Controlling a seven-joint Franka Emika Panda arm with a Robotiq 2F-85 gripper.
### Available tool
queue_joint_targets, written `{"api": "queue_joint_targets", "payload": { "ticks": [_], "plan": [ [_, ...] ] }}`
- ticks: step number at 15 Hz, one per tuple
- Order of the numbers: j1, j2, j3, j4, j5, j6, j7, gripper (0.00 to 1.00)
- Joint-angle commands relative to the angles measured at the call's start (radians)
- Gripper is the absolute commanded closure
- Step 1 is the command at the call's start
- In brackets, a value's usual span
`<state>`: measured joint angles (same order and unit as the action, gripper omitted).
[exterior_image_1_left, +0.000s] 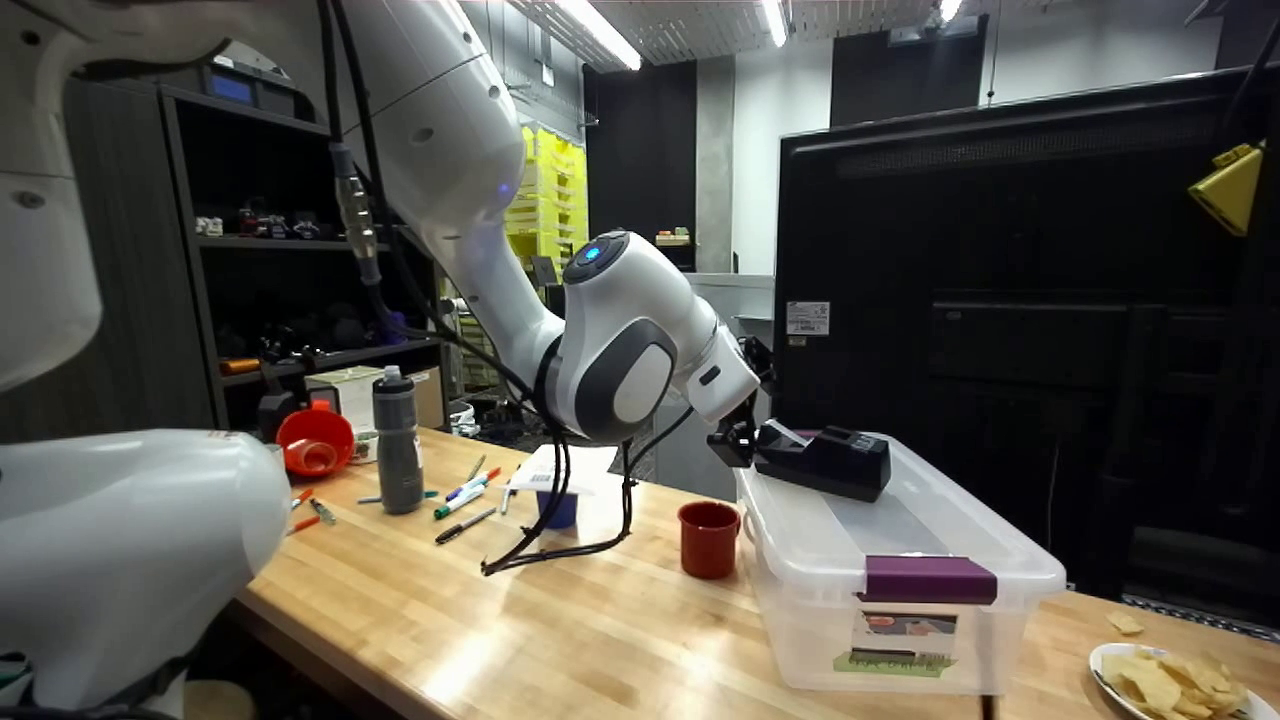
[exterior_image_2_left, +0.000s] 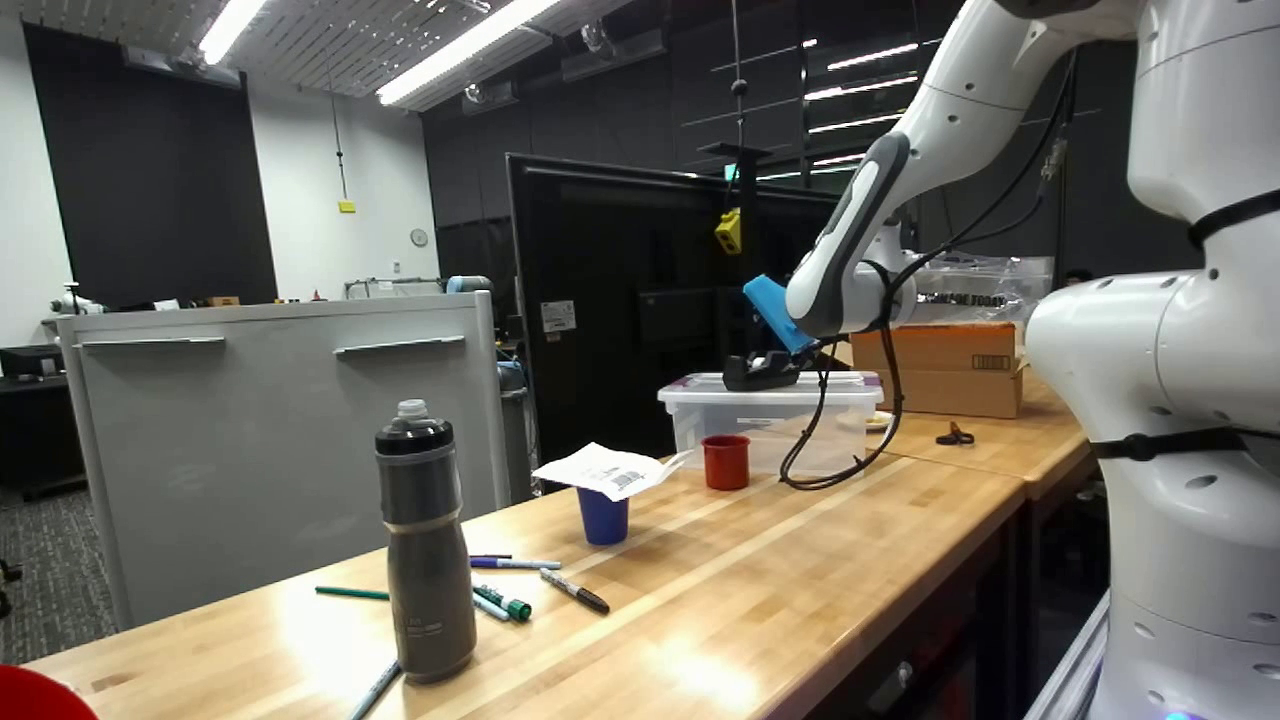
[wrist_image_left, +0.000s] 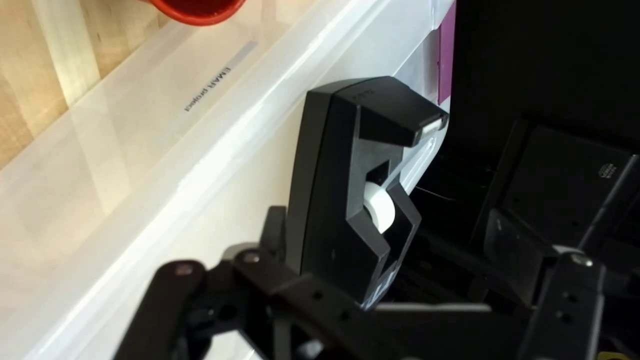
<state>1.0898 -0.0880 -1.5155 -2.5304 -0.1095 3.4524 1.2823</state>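
On the wooden counter (exterior_image_1_left: 600, 640) stands a clear bin (exterior_image_1_left: 810, 615); a black tape dispenser (wrist_image_left: 330, 195) rests on its lid, the jaws spread apart at one end, clasping nothing. On the bin's side strip (wrist_image_left: 220, 77) I can read "EMAR project".

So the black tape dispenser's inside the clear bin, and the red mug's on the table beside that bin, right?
No: the black tape dispenser sits on the lid of the clear bin, as both exterior views show. The red mug is on the table beside that bin.
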Motion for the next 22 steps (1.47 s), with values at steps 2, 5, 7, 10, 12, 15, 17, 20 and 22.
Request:
{"api": "queue_joint_targets", "payload": {
  "ticks": [2, 5, 7, 10, 12, 15, 17, 20, 22],
  "plan": [
    [0.0, 0.0, 0.0, 0.0, 0.0, 0.0, 0.0, 0.0],
    [0.0, 0.0, 0.0, 0.0, 0.0, 0.0, 0.0, 0.0],
    [0.0, 0.0, 0.0, 0.0, 0.0, 0.0, 0.0, 0.0],
    [0.0, 0.0, 0.0, 0.0, 0.0, 0.0, 0.0, 0.0],
    [0.0, 0.0, 0.0, 0.0, 0.0, 0.0, 0.0, 0.0],
    [0.002, 0.007, -0.001, 0.001, 0.004, 0.002, 0.002, 0.0],
    [0.004, 0.005, -0.001, 0.004, 0.004, 0.002, 0.002, 0.0],
    [0.007, -0.006, 0.0, 0.008, 0.002, 0.002, 0.002, 0.0],
    [0.008, -0.01, 0.001, 0.016, 0.001, 0.002, 0.0, 0.0]
  ]
}}
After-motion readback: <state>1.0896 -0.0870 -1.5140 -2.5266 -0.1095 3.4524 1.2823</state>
